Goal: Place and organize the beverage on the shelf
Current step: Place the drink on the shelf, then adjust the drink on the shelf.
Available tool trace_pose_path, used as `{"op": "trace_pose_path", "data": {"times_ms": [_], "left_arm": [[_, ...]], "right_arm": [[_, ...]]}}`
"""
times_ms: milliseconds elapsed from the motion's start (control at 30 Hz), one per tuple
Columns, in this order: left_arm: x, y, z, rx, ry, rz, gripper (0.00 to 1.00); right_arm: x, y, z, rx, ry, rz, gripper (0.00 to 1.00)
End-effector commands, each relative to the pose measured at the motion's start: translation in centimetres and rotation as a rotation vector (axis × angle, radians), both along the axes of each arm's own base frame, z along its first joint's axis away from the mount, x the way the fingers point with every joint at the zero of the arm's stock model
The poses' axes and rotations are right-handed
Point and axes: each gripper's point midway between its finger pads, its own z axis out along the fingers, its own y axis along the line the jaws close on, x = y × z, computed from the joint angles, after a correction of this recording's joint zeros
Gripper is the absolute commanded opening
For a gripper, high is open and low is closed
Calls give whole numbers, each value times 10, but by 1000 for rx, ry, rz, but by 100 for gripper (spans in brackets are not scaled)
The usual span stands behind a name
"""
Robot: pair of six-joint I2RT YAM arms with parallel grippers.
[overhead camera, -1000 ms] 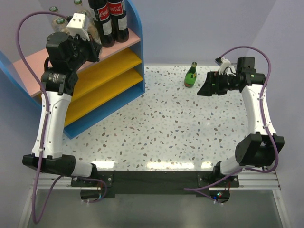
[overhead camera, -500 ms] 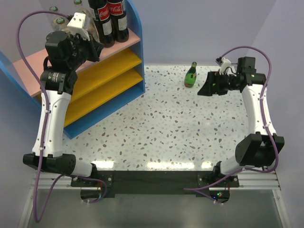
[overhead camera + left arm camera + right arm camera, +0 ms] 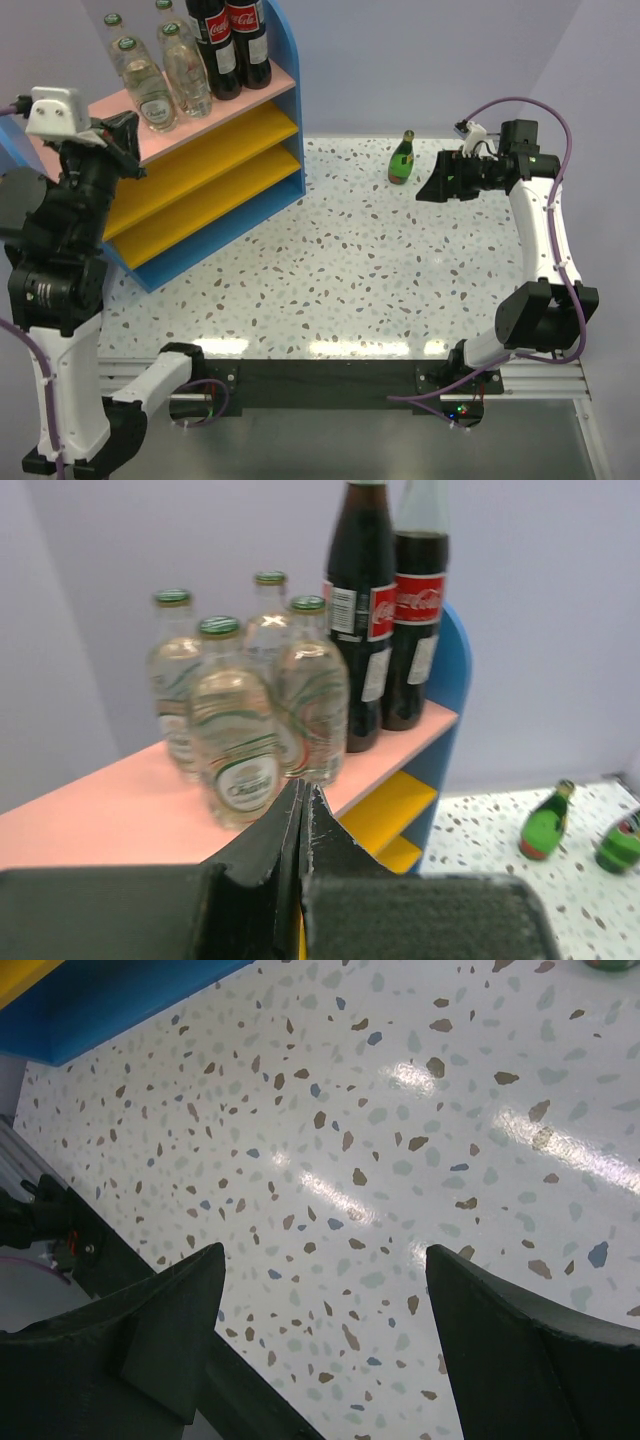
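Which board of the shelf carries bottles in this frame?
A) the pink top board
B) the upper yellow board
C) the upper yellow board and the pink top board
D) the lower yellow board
A: the clear bottles and the cola bottles all stand on the pink top board, while the upper yellow board and the lower yellow board show no bottles on the parts in view.

Top external: high above near edge of table (image 3: 350, 260), looks down; shelf (image 3: 235, 130) at 10 o'clock. Left wrist: close, level with shelf top. Right wrist: low, tilted down at tabletop, shelf foot at 11 o'clock. All 3 share table, shelf.
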Motion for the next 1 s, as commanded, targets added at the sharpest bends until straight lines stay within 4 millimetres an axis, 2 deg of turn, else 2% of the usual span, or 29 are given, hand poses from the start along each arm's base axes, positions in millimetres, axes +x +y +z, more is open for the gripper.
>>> {"op": "trace_pose_path", "data": {"times_ms": [0, 33, 167, 467, 833, 967], "left_arm": [[2, 40, -28, 6, 83, 218, 0], [3, 46, -32, -2, 96, 255, 0], [22, 51, -44, -27, 149, 297, 0], [58, 56, -47, -65, 173, 354, 0], [68, 65, -48, -74, 179, 403, 0], [77, 70, -51, -64, 185, 418, 0]], "right_arm": [[1, 2, 9, 18, -38, 19, 85], [1, 2, 9, 20, -36, 19, 85], [1, 2, 10, 22, -40, 22, 85], [-1, 0, 10, 15, -40, 17, 85], [2, -3, 10, 24, -39, 8, 85], [2, -3, 11, 26, -41, 10, 85]]}}
